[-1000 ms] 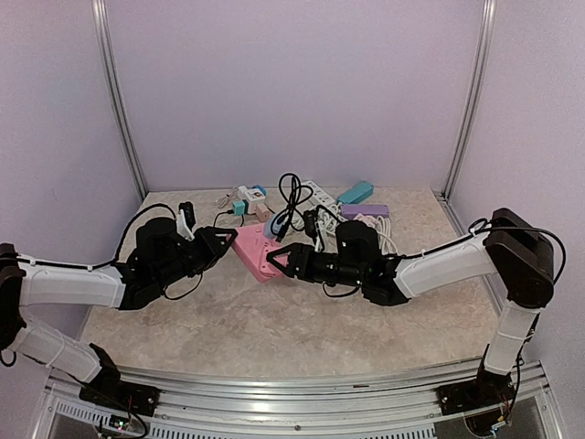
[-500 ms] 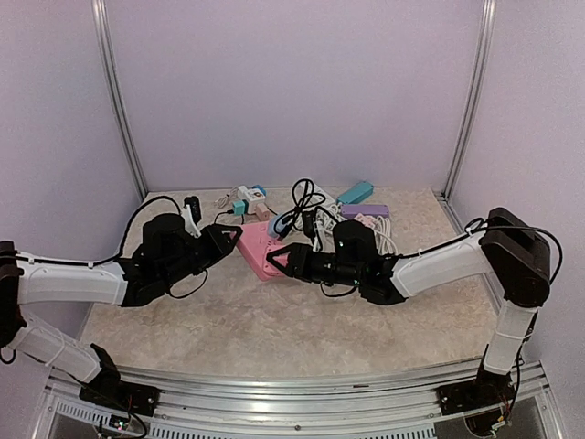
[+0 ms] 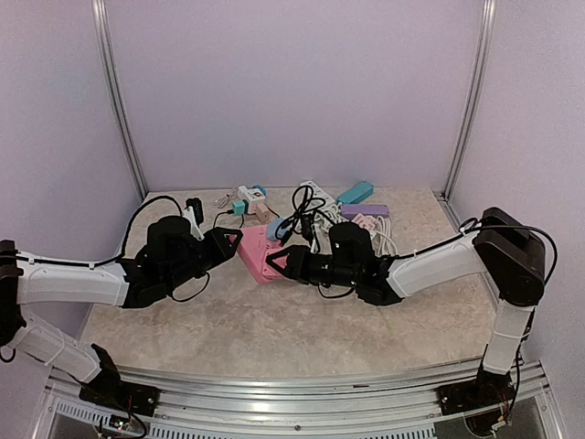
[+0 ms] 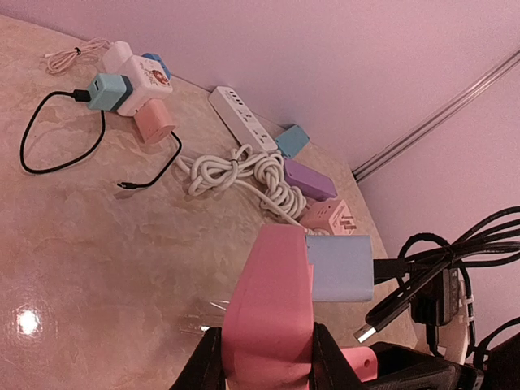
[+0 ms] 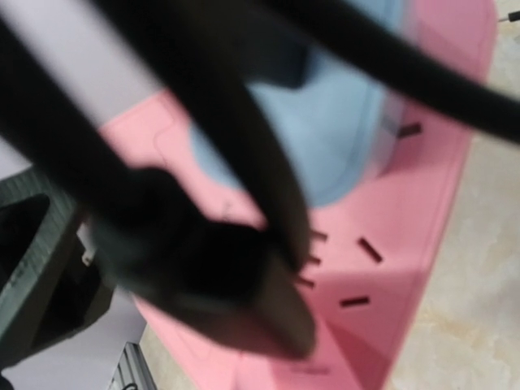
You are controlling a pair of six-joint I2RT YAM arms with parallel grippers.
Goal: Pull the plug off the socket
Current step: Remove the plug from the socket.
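Observation:
The pink socket block (image 3: 256, 251) is clamped between my left gripper's (image 3: 225, 242) fingers. In the left wrist view the block (image 4: 272, 301) stands edge-on between the jaws. A light blue plug (image 4: 340, 268) sits in its right face, trailing a bundle of black cable (image 4: 439, 268). My right gripper (image 3: 277, 262) is at the block's near right corner, just below the plug (image 3: 274, 228), with jaws spread. In the right wrist view the pink face (image 5: 406, 211) and plug (image 5: 333, 138) fill the frame. Blurred black cable (image 5: 203, 162) hides the fingers.
Behind the block lie a white power strip (image 3: 320, 192), a teal adapter (image 3: 355, 192), a purple adapter (image 3: 364, 210), white and blue cube chargers (image 3: 247, 194) and a coiled white cord (image 4: 236, 171). A thin black cable (image 4: 49, 138) loops at the far left.
My left gripper with the pink block has barely moved. My right gripper has edged left toward it. The black cable bundle has shifted to the right.

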